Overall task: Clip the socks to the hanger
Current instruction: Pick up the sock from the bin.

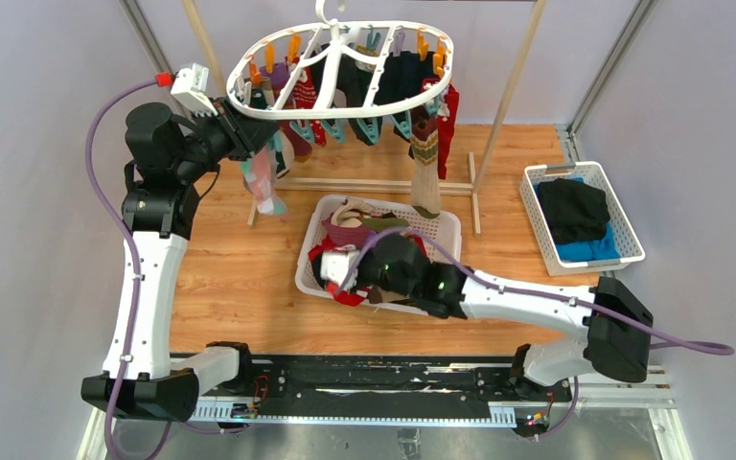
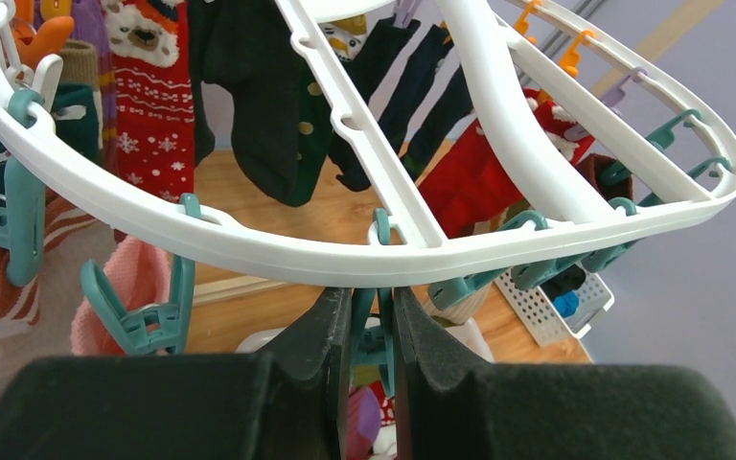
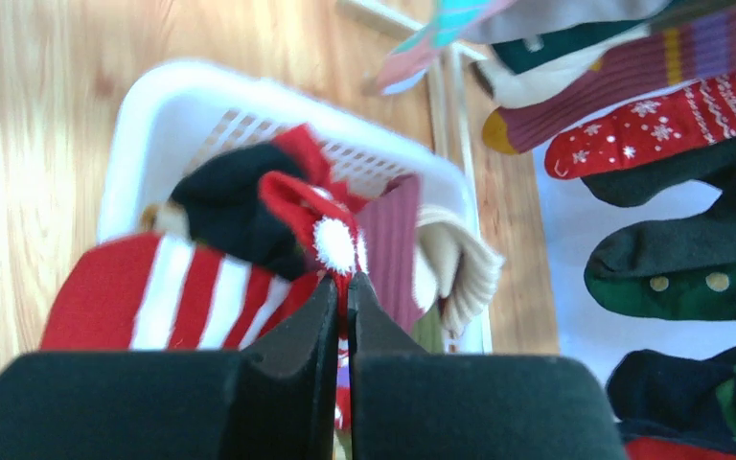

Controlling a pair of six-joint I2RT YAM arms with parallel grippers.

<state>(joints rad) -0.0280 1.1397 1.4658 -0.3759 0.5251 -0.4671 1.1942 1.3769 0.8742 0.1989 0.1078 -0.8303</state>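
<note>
The white oval hanger [image 1: 345, 113] hangs at the back, with several socks [image 1: 428, 144] clipped to it. At its left rim my left gripper [image 1: 249, 129] is shut on a teal clothespin [image 2: 388, 331] that dangles just under the hanger's rim [image 2: 345, 259]. My right gripper [image 3: 342, 283] reaches down into the white basket [image 1: 446, 230] of loose socks [image 1: 355, 230]. It is shut on the fabric of a red sock with a white pompom [image 3: 297, 196]. A red-white striped sock [image 3: 153, 297] lies beside it. In the top view the right wrist hides the fingers.
A second white basket [image 1: 537, 177] with black and blue folded clothes stands at the right. A wooden pole frame [image 1: 498, 105] carries the hanger. A pink sock [image 2: 134, 278] hangs on a teal clip left of my left gripper. Metal posts edge the table.
</note>
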